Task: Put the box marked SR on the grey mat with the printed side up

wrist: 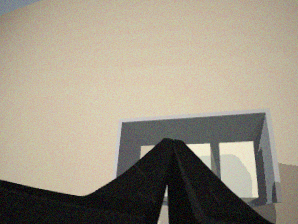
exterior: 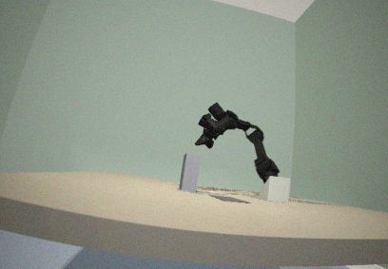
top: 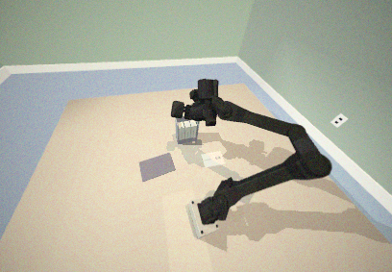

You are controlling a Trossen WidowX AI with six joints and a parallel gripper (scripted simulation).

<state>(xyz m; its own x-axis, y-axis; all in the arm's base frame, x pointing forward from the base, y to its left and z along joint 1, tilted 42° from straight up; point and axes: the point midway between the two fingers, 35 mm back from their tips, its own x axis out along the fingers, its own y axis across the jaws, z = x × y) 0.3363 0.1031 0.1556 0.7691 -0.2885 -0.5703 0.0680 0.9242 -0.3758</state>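
Tan tabletop (top: 96, 170) (exterior: 119, 225) (wrist: 75, 75), pale green walls (top: 130, 21) (exterior: 143, 83) around it, blue floor (top: 29, 112) past its edge.

"Where is the SR box?"

"Among the white boxes (top: 186, 131) (wrist: 230, 149) standing side by side in the grey bin (top: 197, 132) (exterior: 190, 173) (wrist: 195, 117). Which one, I can't tell; their codes are not readable from my views."

"And the fingers?"

"Closed, tip against tip, with nothing gripped. I have the gripper (top: 194, 112) (exterior: 198, 144) (wrist: 170, 148) above the bin. Exterior view puts air between the tips and the rim. From the wrist, the tips cross my sight of the bin's mouth and hide part of the boxes; a rounded shadow lies over the right-hand pale top."

"What lies near the bin?"

"Grey mat (top: 157, 166) (exterior: 230, 199), flat on the table, apart from the bin on the side toward my base. Near both, a white card (top: 212, 159) with small dark marks, too blurred to read."

"Farther out?"

"My arm (top: 264, 119) (exterior: 259, 144) bends well out to one side and comes back over the bin. It stands on a white base (top: 193, 223) (exterior: 281, 189), the mat between that and the bin in the exterior view. Beyond the table, a white outlet (top: 339, 120) on the wall."
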